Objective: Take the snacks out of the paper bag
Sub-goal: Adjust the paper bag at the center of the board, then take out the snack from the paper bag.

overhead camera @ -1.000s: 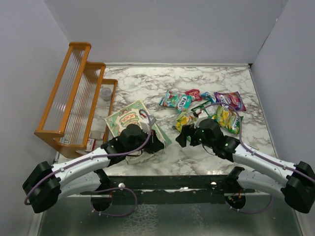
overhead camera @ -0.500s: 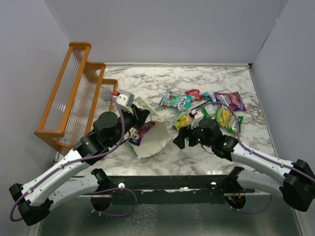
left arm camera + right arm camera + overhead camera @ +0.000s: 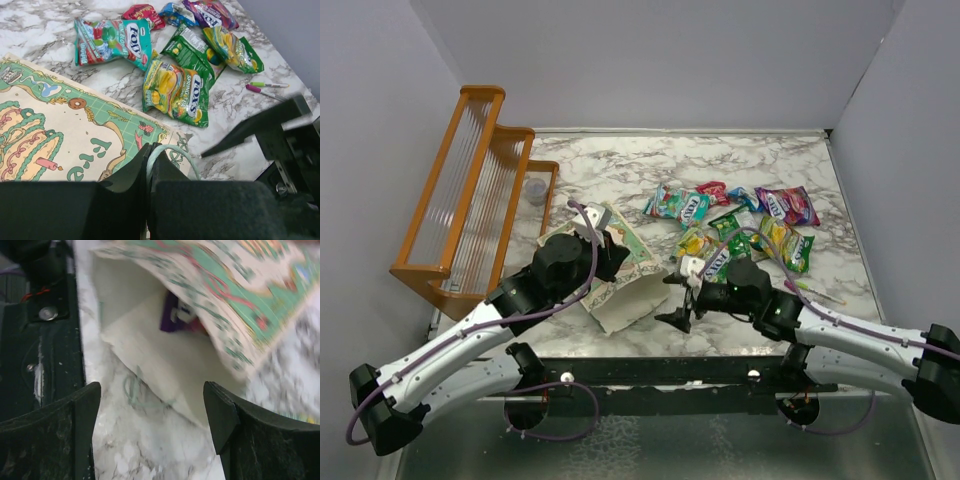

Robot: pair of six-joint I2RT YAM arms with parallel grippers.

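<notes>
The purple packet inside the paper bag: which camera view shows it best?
The right wrist view: it looks into the open mouth of the paper bag, where the purple packet lies against the white lining. The top view shows the bag from above, the packet not discernible. The left wrist view shows only its printed outside.

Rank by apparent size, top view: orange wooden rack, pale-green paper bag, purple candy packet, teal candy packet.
1. orange wooden rack
2. pale-green paper bag
3. purple candy packet and teal candy packet: look alike, unranked
</notes>
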